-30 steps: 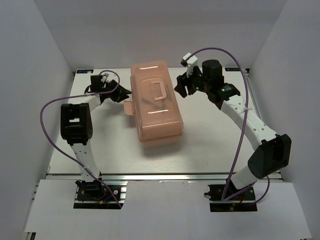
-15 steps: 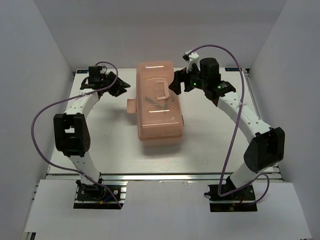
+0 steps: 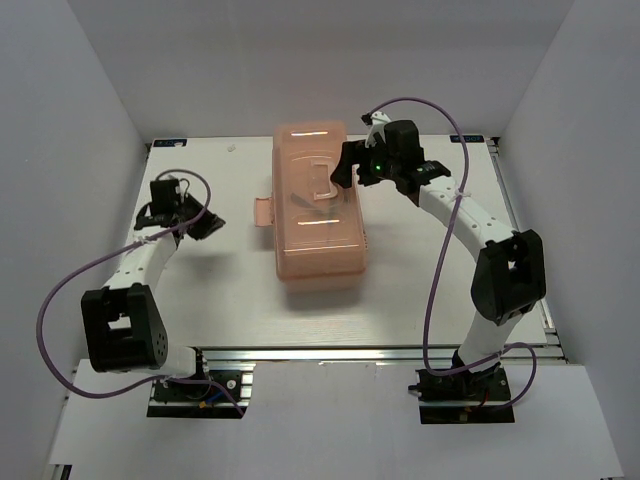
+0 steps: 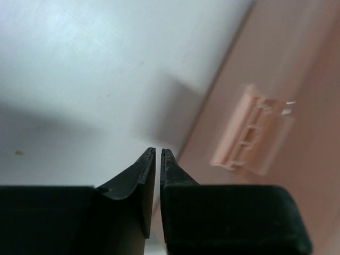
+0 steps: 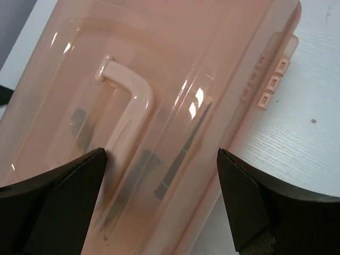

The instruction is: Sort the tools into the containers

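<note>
Over the toolbox handle (image 5: 130, 101), right tool (image 5: 160, 159); left tool (image 4: 158, 152) now apart.

No text, label, brand, number or sign is legible in any view, neither on the pink toolbox (image 3: 320, 235) nor on the white worktop (image 3: 420, 280).

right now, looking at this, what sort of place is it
Probably a lab robot test cell: plain white panel walls box in a white table, two black-and-white robot arms trailing purple cables are bolted at its near edge, and a translucent salmon-pink plastic toolbox sits on it.
</note>
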